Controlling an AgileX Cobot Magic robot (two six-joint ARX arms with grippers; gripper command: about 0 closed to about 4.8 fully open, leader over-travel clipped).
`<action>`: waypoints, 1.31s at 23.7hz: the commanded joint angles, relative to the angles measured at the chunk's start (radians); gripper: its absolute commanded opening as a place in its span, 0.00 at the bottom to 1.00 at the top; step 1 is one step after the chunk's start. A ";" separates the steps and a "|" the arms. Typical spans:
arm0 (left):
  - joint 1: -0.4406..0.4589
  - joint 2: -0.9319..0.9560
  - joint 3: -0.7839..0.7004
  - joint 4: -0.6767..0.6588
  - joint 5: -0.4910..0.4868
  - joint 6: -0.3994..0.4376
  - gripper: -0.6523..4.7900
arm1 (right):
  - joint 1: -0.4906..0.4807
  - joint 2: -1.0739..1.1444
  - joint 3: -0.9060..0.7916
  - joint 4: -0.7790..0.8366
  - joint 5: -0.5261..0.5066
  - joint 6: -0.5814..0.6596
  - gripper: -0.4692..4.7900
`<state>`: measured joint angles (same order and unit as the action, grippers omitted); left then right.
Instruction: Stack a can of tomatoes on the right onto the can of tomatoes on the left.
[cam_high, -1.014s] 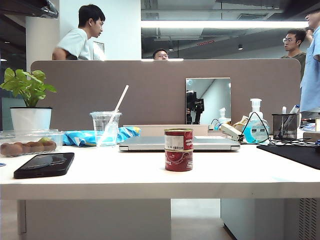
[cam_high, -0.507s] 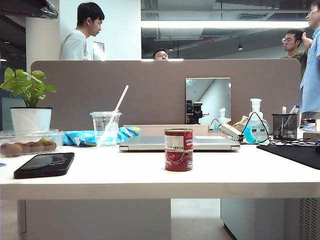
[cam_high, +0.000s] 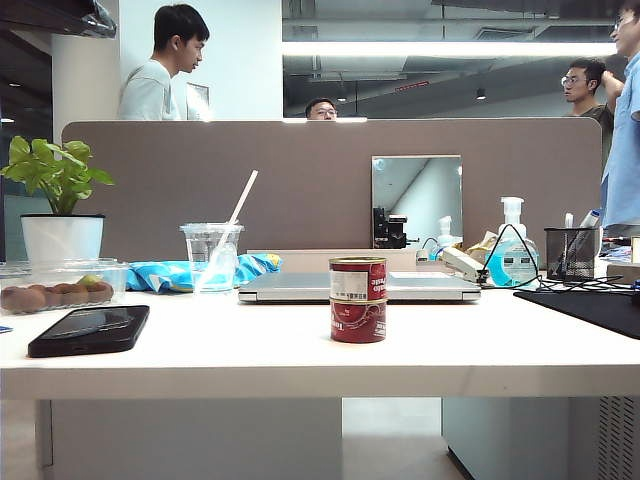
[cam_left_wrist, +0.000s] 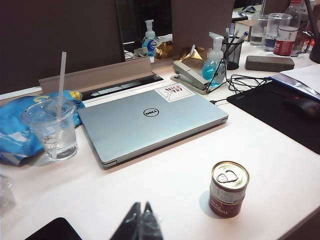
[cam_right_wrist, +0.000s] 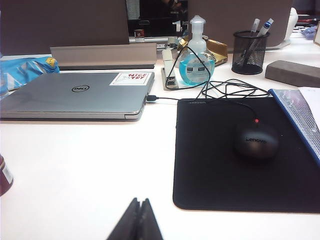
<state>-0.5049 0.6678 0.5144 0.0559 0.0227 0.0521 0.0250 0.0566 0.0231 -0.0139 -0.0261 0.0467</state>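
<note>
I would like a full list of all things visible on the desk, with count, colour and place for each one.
tomato cans: two, red, stacked, desk centre
laptop: one, silver, closed, behind the cans
plastic cup: one, clear, with straw, left of laptop
phone: one, black, front left
plant: one, green in white pot, far left
sanitizer bottle: one, blue, right of laptop
pen holder: one, black mesh, back right
mouse: one, black, on black mouse pad
left gripper: shut, holding nothing, near desk front
right gripper: shut, holding nothing, beside the pad

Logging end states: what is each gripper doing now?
Left gripper: shut, empty, hovering short of the stacked cans.
Right gripper: shut, empty, beside the mouse pad.
</note>
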 joint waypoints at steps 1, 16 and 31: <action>0.000 -0.001 0.003 0.008 0.000 0.000 0.11 | 0.000 -0.015 -0.002 0.009 0.009 0.004 0.08; 0.000 -0.001 0.003 0.005 0.000 0.000 0.11 | 0.000 -0.056 -0.002 0.011 0.005 0.003 0.08; 0.176 -0.156 0.000 -0.176 0.042 0.009 0.11 | 0.000 -0.056 -0.002 0.011 0.005 0.003 0.08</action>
<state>-0.3691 0.5335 0.5144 -0.0406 0.0425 0.0853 0.0238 0.0010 0.0181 -0.0170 -0.0231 0.0463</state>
